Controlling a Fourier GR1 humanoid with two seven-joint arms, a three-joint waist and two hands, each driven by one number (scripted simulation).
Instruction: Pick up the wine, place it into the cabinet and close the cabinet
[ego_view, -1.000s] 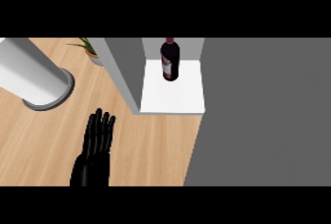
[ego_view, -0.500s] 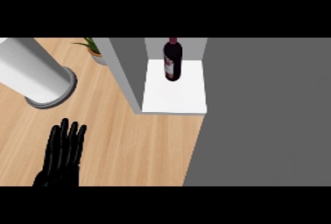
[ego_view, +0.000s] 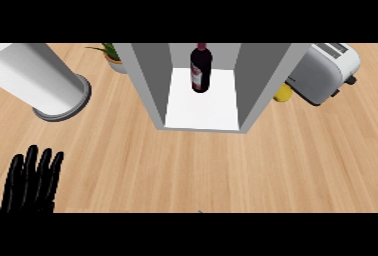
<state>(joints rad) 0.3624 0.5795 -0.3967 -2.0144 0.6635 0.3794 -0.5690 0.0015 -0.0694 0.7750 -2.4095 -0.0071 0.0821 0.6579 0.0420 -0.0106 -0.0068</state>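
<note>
The dark wine bottle (ego_view: 200, 70) stands upright at the back of the grey cabinet (ego_view: 148, 85), on its white floor (ego_view: 207, 110). The cabinet's front faces me and stands open; no door shows. My left hand (ego_view: 31, 182) is at the lower left edge of the head view, fingers straight and pointing up, flat over the wooden counter and far from the cabinet. It holds nothing. My right hand does not show.
A large white cylinder (ego_view: 44, 82) on a grey base stands at the left. A small potted plant (ego_view: 112, 55) is behind the cabinet's left wall. Right of the cabinet are a yellow object (ego_view: 283, 93) and a white toaster (ego_view: 325, 72).
My left hand has slid left and down toward the view's corner. The broad grey surface that covered the right side is gone, so the cabinet's right wall and the toaster now show.
</note>
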